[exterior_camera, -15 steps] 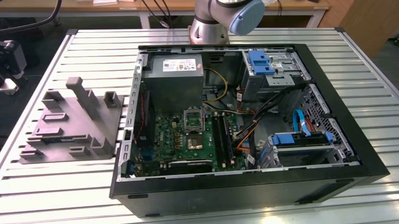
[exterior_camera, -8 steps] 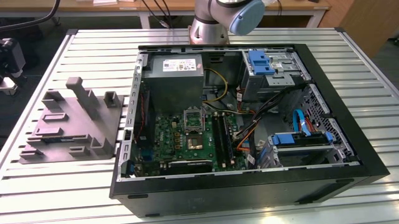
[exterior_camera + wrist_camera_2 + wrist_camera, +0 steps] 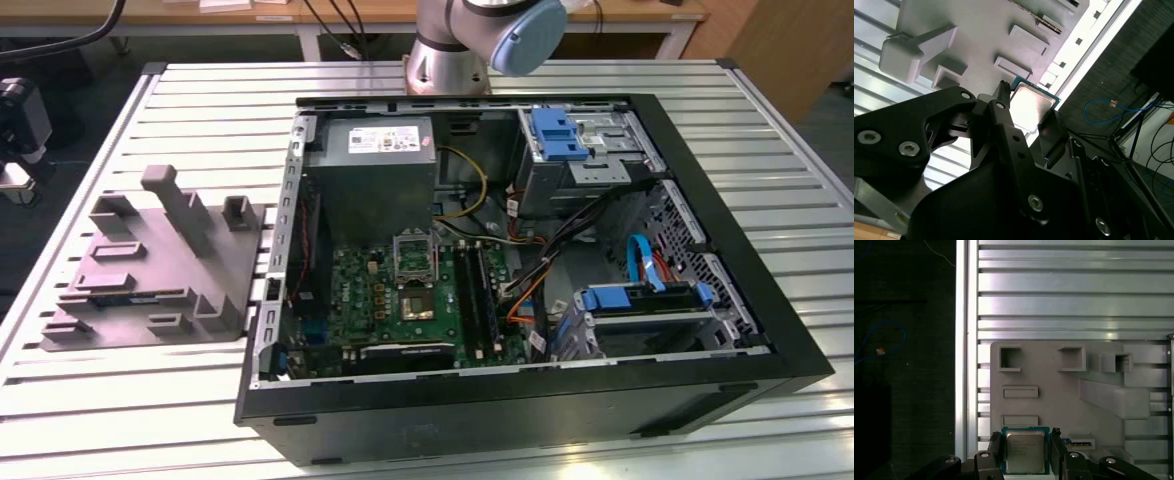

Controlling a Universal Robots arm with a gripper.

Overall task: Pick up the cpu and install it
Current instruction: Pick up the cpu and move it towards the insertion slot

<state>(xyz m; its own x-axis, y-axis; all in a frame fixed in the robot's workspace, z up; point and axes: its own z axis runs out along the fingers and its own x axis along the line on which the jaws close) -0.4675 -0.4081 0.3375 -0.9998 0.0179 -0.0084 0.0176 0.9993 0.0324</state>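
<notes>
**Scene inventory, largest item first**

1. Table (image 3: 134,400): aluminium slats running across, with everything else resting on it. I also see its slats behind the gripper in both wrist views.
2. Computer case (image 3: 534,420): black tower laid on its side with the panel off. It takes up the middle and the exterior view's right of the table.
3. Robot arm (image 3: 467,35): I see its silver column and blue-capped joint rising behind the case's far wall.
4. Moulded tray (image 3: 134,250): grey, with upright posts and shallow pockets. It lies flat on the table just beside the case, on the exterior view's left.
5. Power supply (image 3: 380,170): grey box in the case's far corner.
6. Motherboard (image 3: 367,300): green, on the case floor in front of the power supply.
7. 2 drive bays with blue fittings: 1 at the far wall (image 3: 558,135) and 1 near the front (image 3: 641,298). Black and orange cables (image 3: 561,250) run between them.
8. Gripper (image 3: 1026,436): black, with 2 fingers (image 3: 995,452). In both wrist views I read it as pinching the cpu, 1 finger against each of 2 opposite edges.
9. Socket (image 3: 416,303): dark rectangle with a shiny frame at the middle of the motherboard, its frame standing tilted up behind it.
10. Cpu (image 3: 1025,450): silvery square with a darker rim, metal top facing the first wrist camera. It is held between the fingers, with the tray (image 3: 1054,390) and the table's edge behind it. The second wrist view shows the same grip (image 3: 1027,102), with the chip (image 3: 1033,106) bright against the tray (image 3: 979,30).
</notes>
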